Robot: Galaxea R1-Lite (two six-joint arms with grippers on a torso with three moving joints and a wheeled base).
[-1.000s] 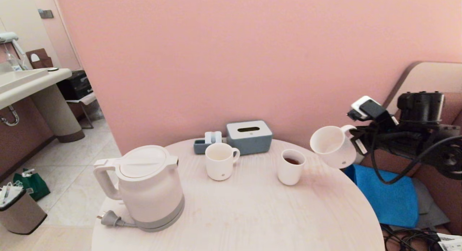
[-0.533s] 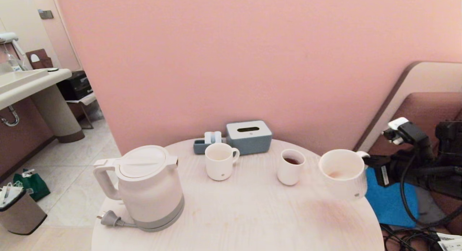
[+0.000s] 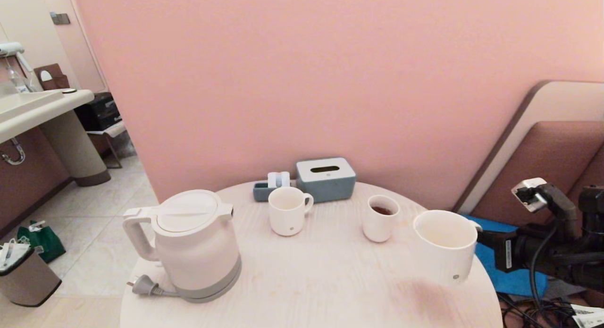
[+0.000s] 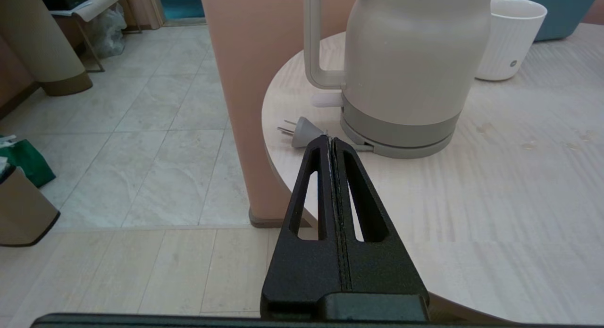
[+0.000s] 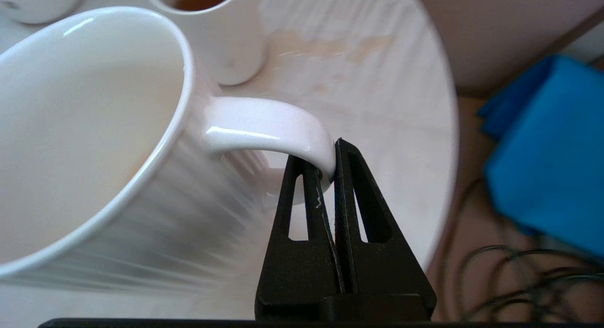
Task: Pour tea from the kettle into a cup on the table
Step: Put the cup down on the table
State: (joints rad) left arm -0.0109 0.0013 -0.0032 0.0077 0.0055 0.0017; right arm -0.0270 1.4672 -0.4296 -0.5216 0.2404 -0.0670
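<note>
Right wrist view: right gripper (image 5: 330, 170) jaws clamped on handle of wide cream mug (image 5: 89, 144), held just above desk (image 3: 306, 281) edge, upright; tumbler (image 3: 380, 218) w/ tea (image 3: 382, 210) just beyond the jaws; kettle (image 3: 191, 245) well apart, across desk. Step, I judge: setting mug down; next: lower, release, then withdraw. Left gripper (image 4: 330, 144) jaws together, idle nr kettle base.

Kettle (image 3: 188, 245): tabletop (image 3: 302, 290) left-front, plug (image 3: 144, 286) by its base.
Mug (image 3: 289, 210): centre-back, before tissue box (image 3: 325, 178).
Tumbler (image 3: 380, 218): right of mug.
Cup (image 3: 446, 245): right edge, nr tumbler.
</note>
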